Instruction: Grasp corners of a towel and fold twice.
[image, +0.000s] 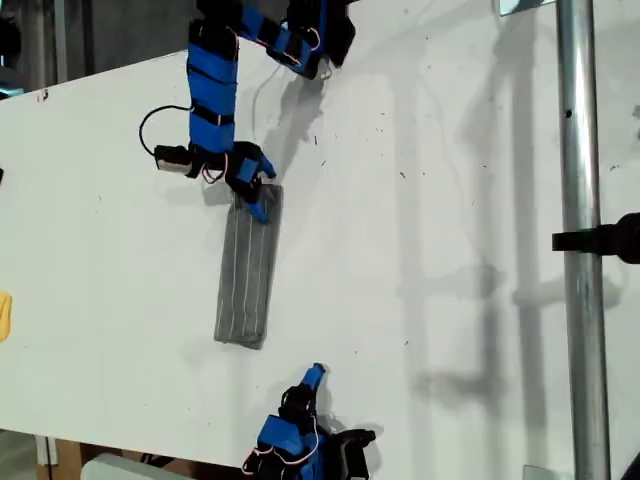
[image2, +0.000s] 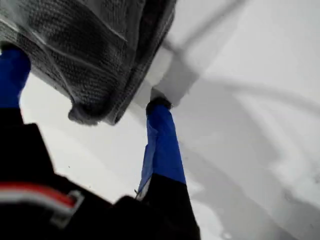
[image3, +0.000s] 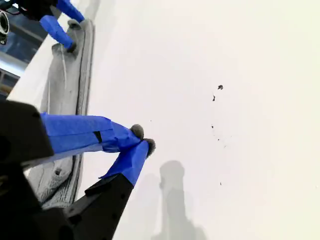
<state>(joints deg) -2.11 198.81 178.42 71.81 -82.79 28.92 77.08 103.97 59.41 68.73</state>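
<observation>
The towel (image: 249, 268) lies on the white table (image: 450, 250) folded into a narrow strip, its long axis running from the exterior view's top toward its bottom. My first gripper (image: 262, 195) sits at the strip's upper end, fingers apart, one on either side of the cloth's edge (not clamped). My second gripper (image: 315, 377) has its fingers together, empty, beyond the lower end. A small yellow object (image: 5, 315) sits at the exterior view's left edge.
</observation>
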